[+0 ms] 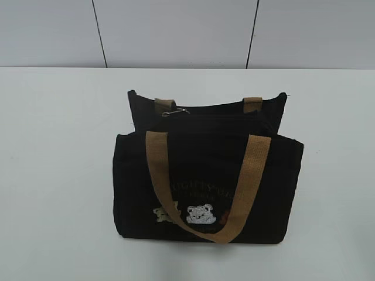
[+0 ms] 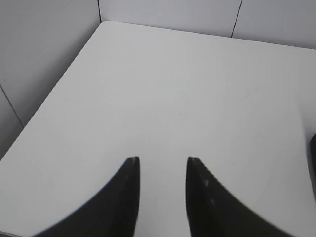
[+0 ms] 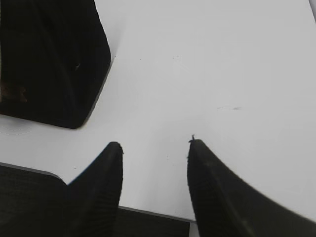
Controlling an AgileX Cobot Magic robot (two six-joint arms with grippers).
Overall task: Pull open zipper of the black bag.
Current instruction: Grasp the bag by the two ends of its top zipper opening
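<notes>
The black bag (image 1: 208,175) stands upright in the middle of the white table, with two tan handles and bear patches on its front. Its zipper (image 1: 222,117) runs along the top edge, and the small silver pull tab (image 1: 174,112) lies at the left end. Neither arm shows in the exterior view. My left gripper (image 2: 163,159) is open over bare table, with nothing between its fingers. My right gripper (image 3: 154,143) is also open and empty, to the right of a corner of the bag (image 3: 49,59) and apart from it.
The table (image 1: 58,175) ends at a grey panelled wall (image 1: 176,29) behind the bag. In the right wrist view dark shapes show at the bottom of the picture. A dark sliver (image 2: 313,158) sits at the right border of the left wrist view.
</notes>
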